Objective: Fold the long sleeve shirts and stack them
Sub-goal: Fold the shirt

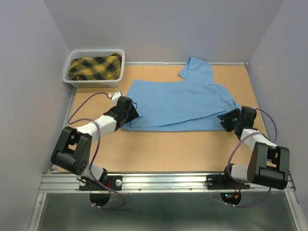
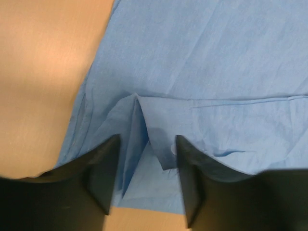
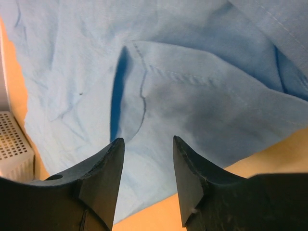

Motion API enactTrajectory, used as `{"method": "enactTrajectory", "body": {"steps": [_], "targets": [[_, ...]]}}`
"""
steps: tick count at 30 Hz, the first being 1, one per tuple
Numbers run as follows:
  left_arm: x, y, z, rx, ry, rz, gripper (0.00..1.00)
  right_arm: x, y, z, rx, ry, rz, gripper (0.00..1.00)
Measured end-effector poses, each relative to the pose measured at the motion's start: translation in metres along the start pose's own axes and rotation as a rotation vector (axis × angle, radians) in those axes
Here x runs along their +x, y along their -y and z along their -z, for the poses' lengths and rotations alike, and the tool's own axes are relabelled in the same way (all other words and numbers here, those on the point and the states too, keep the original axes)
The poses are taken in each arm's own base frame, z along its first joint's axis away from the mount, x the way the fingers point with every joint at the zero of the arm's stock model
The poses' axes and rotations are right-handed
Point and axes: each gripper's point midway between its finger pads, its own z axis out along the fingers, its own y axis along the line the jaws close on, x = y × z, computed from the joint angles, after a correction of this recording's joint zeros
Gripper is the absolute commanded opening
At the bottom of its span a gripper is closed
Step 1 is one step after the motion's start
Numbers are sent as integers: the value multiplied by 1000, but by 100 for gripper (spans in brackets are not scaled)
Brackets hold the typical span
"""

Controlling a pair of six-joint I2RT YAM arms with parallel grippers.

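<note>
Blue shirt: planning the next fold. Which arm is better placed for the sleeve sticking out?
Right, probably: the sleeve lies far right on the shirt, nearer the open right gripper than the left gripper.

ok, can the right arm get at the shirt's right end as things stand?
Probably yes. The right gripper is already at the right end of the blue shirt, jaws apart over the cloth, and nothing else lies between them.
</note>
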Motion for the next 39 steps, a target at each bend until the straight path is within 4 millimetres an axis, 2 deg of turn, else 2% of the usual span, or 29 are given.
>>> {"method": "enactTrajectory", "body": {"steps": [3, 6, 10, 11, 13, 15, 17, 20, 22, 26, 28, 30, 32, 34, 35, 39], "targets": [[-1, -4, 7, -16, -2, 7, 93, -3, -10, 7, -37, 11, 18, 51], [-15, 2, 25, 1, 19, 14, 93, -3, -20, 11, -68, -8, 29, 51], [-51, 32, 50, 86, 91, 39, 86, -6, -49, 15, -135, -40, 50, 51], [-61, 45, 59, 125, 112, 46, 86, -6, -63, 16, -165, -52, 66, 51], [-69, 67, 70, 198, 119, 49, 82, -2, -88, 15, -222, -81, 97, 51], [-67, 86, 73, 266, 100, 44, 80, 9, -112, 13, -280, -114, 131, 52], [-58, 99, 68, 311, 64, 38, 77, 24, -130, 8, -333, -151, 152, 51], [-35, 109, 45, 338, -11, 26, 74, 44, -146, -3, -392, -204, 148, 51], [-19, 108, 28, 332, -57, 24, 72, 50, -149, -14, -411, -225, 124, 51], [20, 90, -2, 292, -141, 33, 70, 53, -136, -41, -382, -236, 79, 51], [41, 72, -13, 255, -184, 49, 69, 54, -128, -49, -365, -234, 71, 51], [47, 68, -17, 258, -194, 80, 69, 56, -114, -56, -345, -229, 62, 50], [43, 67, -19, 272, -179, 110, 69, 54, -94, -59, -321, -216, 40, 50], [43, 66, -21, 291, -176, 151, 69, 40, -61, -61, -275, -182, -23, 50], [42, 66, -21, 302, -173, 170, 69, 34, -52, -59, -271, -173, -49, 50], [42, 67, -20, 335, -165, 214, 69, -18, -19, -51, -272, -53, -145, 50]]}}
